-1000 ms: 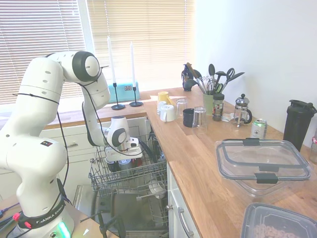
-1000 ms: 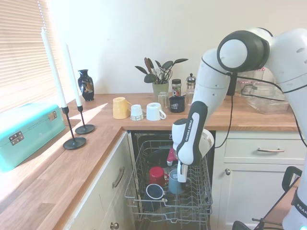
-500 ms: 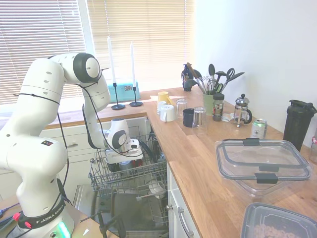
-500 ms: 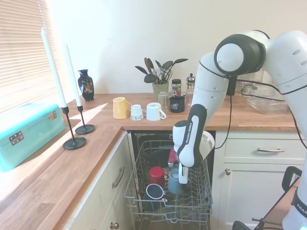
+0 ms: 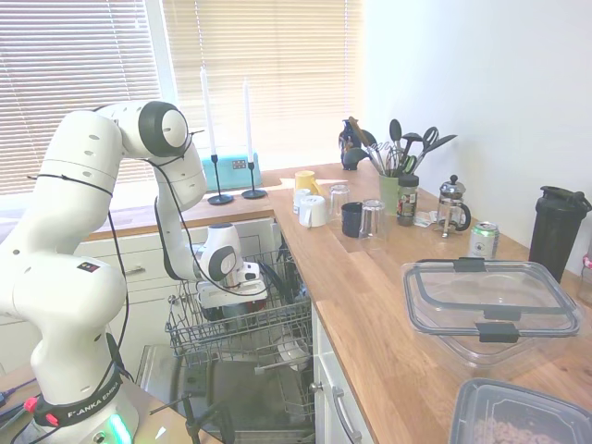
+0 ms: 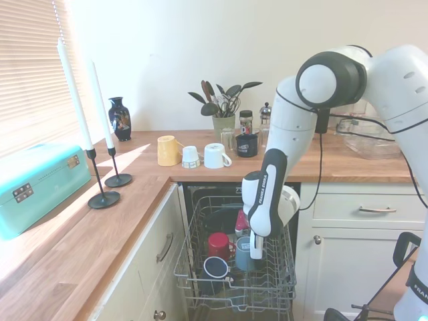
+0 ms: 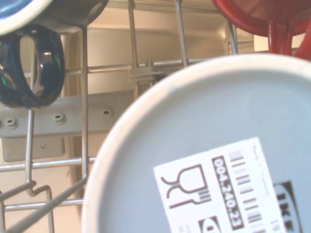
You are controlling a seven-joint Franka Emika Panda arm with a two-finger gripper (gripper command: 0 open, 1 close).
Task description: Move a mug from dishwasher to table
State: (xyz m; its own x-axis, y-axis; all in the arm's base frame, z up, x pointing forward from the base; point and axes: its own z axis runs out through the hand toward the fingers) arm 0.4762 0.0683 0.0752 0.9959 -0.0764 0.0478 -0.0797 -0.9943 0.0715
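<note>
- Jaws: down in the dishwasher (image 5: 250, 398) rack (image 6: 281, 281), right at the grey mug (image 6: 242, 255). From either outside view I cannot tell whether they are spread or closed on it.
- The mug sits upside down in the rack. The wrist view is filled by its pale round base (image 7: 204, 155) with a printed label (image 7: 228, 194), so the camera is very close above it.
- A red mug (image 6: 218, 244) stands just beside it, and a dark blue mug (image 6: 215, 267) sits near it toward the rack's front. In the wrist view the blue handle (image 7: 31, 68) and the red rim (image 7: 262, 17) crowd the edges.
- Step in hand, as I judge it: getting a firm hold on the grey mug before lifting.
- To do it well, centre the jaws across the mug's wall, low enough to grip the body and not just the base edge, and close squarely.
- Keep both sides clear of the red mug and the wire tines. A pinched tine would drag the rack on the lift.
- A glazed wall is likely slippery, so grip firmly and lift straight up until the rim clears the tines.
- Only then swing toward the wooden countertop (image 5: 370, 305), which has bare space near the rack. The cups grouped further back leave less room.
- Main risk: a tilted lift could catch the rim on the wires or knock the red mug.
</note>
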